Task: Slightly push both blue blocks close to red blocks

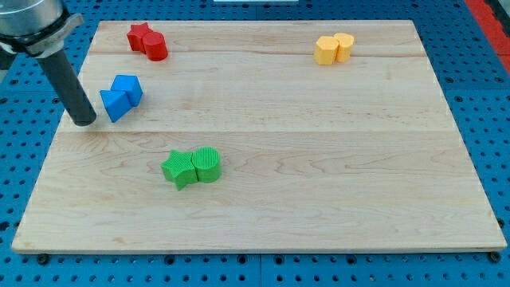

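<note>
Two blue blocks touch each other at the view's left: a blue triangular block point(115, 104) and a blue cube-like block point(127, 88) just above and right of it. Two red blocks sit at the view's top left, touching: a red star point(140, 36) and a red cylinder point(155, 48). My tip point(84, 121) rests on the board just left of the blue triangular block, a small gap away. The rod rises up and to the left from it.
A green star point(179, 168) and a green cylinder point(206, 164) touch below the board's middle. Two yellow blocks point(333, 49) touch at the view's top right. The wooden board point(319, 159) lies on a blue perforated table.
</note>
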`<state>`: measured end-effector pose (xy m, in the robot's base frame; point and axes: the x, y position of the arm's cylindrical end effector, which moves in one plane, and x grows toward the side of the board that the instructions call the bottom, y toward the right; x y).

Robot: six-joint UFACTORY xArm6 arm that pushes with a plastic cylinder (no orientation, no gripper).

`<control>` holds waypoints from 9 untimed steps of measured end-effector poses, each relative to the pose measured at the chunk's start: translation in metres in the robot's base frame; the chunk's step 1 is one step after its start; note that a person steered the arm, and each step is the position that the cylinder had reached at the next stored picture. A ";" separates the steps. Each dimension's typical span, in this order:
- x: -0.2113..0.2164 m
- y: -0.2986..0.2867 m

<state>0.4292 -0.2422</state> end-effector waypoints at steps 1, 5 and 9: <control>0.004 0.011; -0.071 0.052; -0.058 0.012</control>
<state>0.3716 -0.2304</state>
